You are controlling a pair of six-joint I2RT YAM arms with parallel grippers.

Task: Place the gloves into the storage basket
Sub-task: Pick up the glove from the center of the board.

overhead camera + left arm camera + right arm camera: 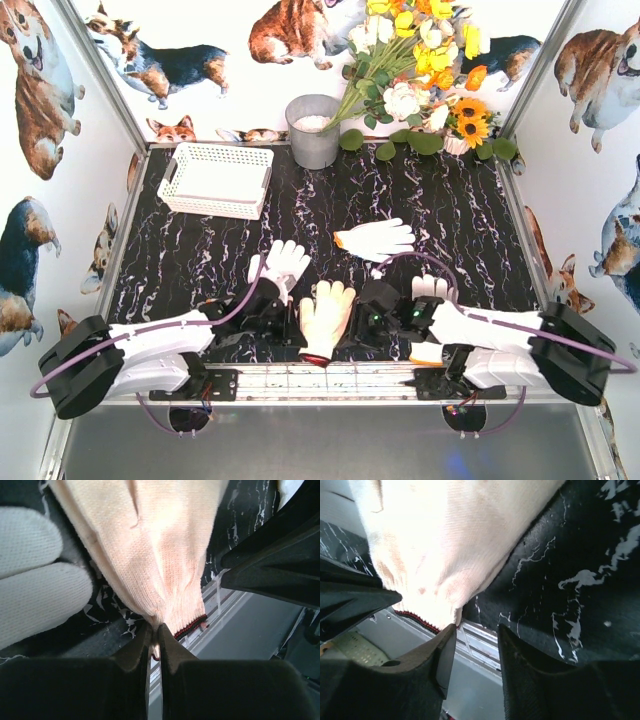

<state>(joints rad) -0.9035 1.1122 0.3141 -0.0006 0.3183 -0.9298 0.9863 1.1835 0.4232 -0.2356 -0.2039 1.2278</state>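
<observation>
From above, the cream glove lies palm-up at the near edge of the marbled table, with the left gripper at its cuff on one side and the right gripper on the other. The storage basket stands well beyond it, far and to the left, and holds nothing I can see. Counted: one basket, one grey bucket, one bunch of flowers. There are four gloves for certain. Besides the cream one, a white glove sits just beyond-left of it, a yellow-cuffed glove beyond-right, and a fourth glove is half hidden by the right arm. An orange scrap under that arm may be a fifth; I cannot tell.

In the left wrist view, the left gripper has its jaws pinched together on the cream glove at the red-edged cuff. The bite is thin, so I would lift slowly and straight up, letting the fabric hang free before swinging toward the basket.

In the right wrist view, the right gripper has its jaws apart, holding nothing, just beside the cream glove. It had better stay clear of the lift.
</observation>
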